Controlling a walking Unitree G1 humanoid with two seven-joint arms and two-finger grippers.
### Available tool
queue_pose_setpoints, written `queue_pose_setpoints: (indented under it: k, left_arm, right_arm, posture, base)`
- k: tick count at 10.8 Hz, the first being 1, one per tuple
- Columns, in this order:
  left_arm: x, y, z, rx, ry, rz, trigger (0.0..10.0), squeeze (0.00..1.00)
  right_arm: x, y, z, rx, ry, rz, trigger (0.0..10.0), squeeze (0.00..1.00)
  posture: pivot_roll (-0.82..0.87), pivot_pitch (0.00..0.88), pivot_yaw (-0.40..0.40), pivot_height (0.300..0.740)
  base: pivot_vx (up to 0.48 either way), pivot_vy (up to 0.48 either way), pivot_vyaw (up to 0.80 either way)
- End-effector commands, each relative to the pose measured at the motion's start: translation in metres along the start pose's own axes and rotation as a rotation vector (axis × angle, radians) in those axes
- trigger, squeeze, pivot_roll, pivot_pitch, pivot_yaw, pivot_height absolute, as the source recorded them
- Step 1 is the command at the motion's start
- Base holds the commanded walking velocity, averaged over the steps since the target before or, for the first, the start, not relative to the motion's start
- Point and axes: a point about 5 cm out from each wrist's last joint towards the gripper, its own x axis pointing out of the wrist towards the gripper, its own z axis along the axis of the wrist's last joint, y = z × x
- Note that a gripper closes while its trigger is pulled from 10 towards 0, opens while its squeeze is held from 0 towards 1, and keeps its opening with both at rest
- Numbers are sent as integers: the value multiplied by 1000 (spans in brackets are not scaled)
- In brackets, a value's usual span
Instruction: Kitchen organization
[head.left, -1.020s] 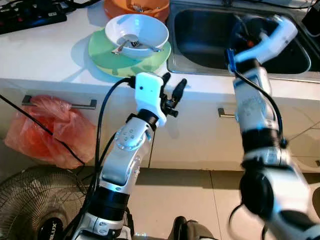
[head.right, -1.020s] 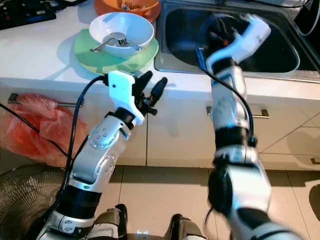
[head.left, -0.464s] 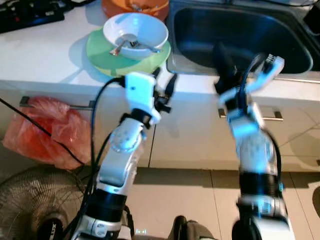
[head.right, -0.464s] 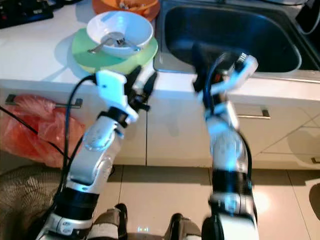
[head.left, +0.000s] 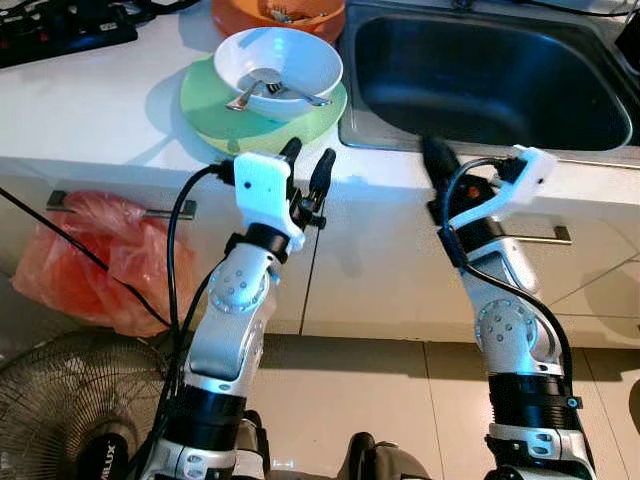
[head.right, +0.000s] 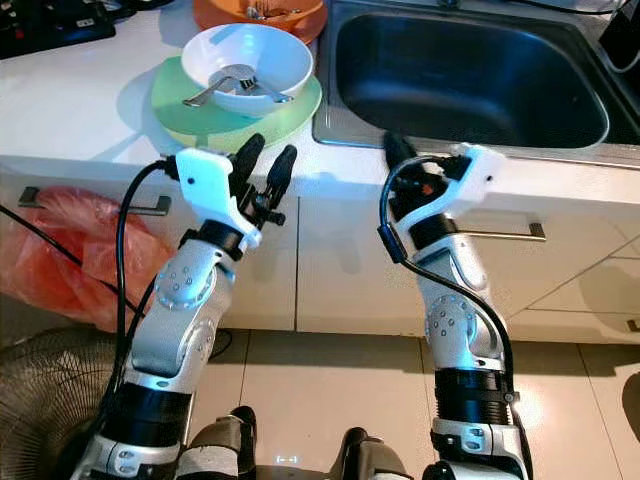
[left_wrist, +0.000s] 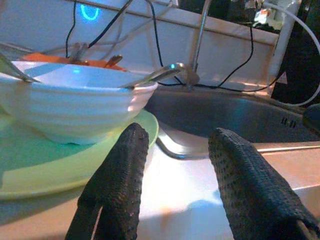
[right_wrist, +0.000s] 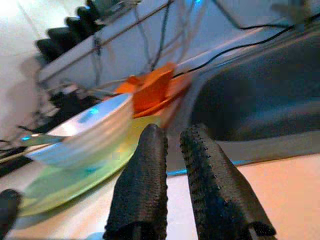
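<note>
A white bowl (head.left: 278, 65) holding two metal utensils sits on a green plate (head.left: 250, 118) on the white counter, and an orange bowl (head.left: 278, 14) stands behind it. To their right lies the steel sink (head.left: 490, 80). My left gripper (head.left: 307, 160) is open and empty at the counter's front edge, just in front of the plate; the left wrist view shows its fingers (left_wrist: 125, 165) apart, with the bowl (left_wrist: 65, 105) beyond them. My right gripper (head.left: 437, 160) rests at the sink's front rim. Its fingers (right_wrist: 145, 165) are shut together and hold nothing.
A red plastic bag (head.left: 90, 255) hangs by a drawer handle (head.left: 120, 205) below the counter on the left. A floor fan (head.left: 55, 410) stands at the lower left. A black power strip (head.left: 60, 22) lies at the counter's back left. Cabinet fronts and tiled floor lie below.
My right arm has drawn back from over the sink to the counter's front edge. The left arm has stayed near the plate, and the camera has shifted slightly.
</note>
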Motion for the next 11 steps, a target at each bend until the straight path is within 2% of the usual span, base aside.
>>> queue_pose_setpoints:
  k: [1, 3, 4, 6, 8, 10, 11]
  left_arm:
    - [-3, -2, 1, 10, -11, 0, 10000, 0]
    - [-9, 1, -1, 13, -2, 5, 10000, 0]
    - [-12, 7, 1, 21, -2, 25, 10000, 0]
    - [-13, 15, 8, 63, -27, 53, 10000, 0]
    - [-12, 22, 16, 207, -46, 84, 10000, 0]
    - [-14, 32, 18, 300, -48, 109, 10000, 0]
    - [-18, 43, 23, 421, -42, 129, 10000, 0]
  right_arm:
    - [-4, -2, 7, -66, -31, -22, 10000, 0]
    - [-7, 1, 2, -152, -10, 18, 10000, 0]
    - [-12, -5, -4, -204, 27, 10, 10000, 0]
    - [-16, -13, -8, -247, 56, -16, 10000, 0]
    - [-15, -7, -13, -230, 56, -2, 10000, 0]
    - [-13, -5, -14, -229, 58, 12, 10000, 0]
    - [-12, -5, -14, -227, 56, 11, 10000, 0]
  posture:
    - [179, 186, -57, 740]
    - [178, 181, -53, 740]
    - [181, 180, -53, 740]
    - [186, 194, -56, 740]
    - [190, 204, -57, 740]
    - [194, 209, -60, 740]
    - [201, 214, -61, 740]
  base:
    - [0, 0, 0]
    - [0, 0, 0]
    - [0, 0, 0]
    - [0, 0, 0]
    - [0, 0, 0]
    - [0, 0, 0]
    - [0, 0, 0]
